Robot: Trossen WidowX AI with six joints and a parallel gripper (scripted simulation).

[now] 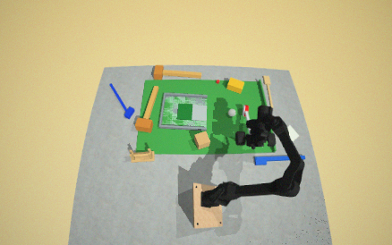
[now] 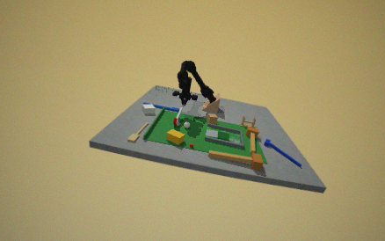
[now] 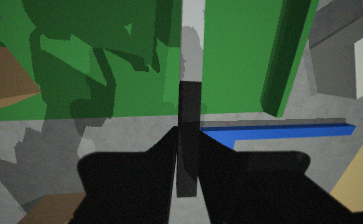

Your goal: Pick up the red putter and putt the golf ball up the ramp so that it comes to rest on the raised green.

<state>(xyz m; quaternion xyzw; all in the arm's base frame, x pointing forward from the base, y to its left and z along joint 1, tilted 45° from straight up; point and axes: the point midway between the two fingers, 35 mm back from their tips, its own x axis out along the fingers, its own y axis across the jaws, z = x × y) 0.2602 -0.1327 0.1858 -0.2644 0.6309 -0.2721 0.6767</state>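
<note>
The arm reaches from its wooden base block [image 1: 208, 206] out over the right side of the green mat [image 1: 175, 139], and the gripper [image 1: 252, 134] holds the putter [image 1: 247, 112] by its shaft so that the red head hangs down just to the right of the golf ball [image 1: 232, 113]. This placement reads as a set-up for the stroke: the ball lies between the putter head and the grey-framed ramp and raised green [image 1: 185, 112], so a sweep to the left would send the ball toward the slope. In the outside view the putter [image 2: 177, 116] hangs nearly upright with its red head low near the mat, close beside the ball [image 2: 186, 125] but apparently not touching it.

The fingers stand almost together, clamped on the dark grip of the putter shaft [image 3: 191, 60], which runs straight up the middle of the wrist view between them. They touch nothing else.

The ball rests on the mat, not yet on the raised green. A tan block [image 1: 201, 139] and a yellow block [image 1: 235, 84] sit on the mat off the direct line, and a blue putter [image 1: 278, 158] lies on the grey surface [image 1: 113, 197] near the arm.
</note>
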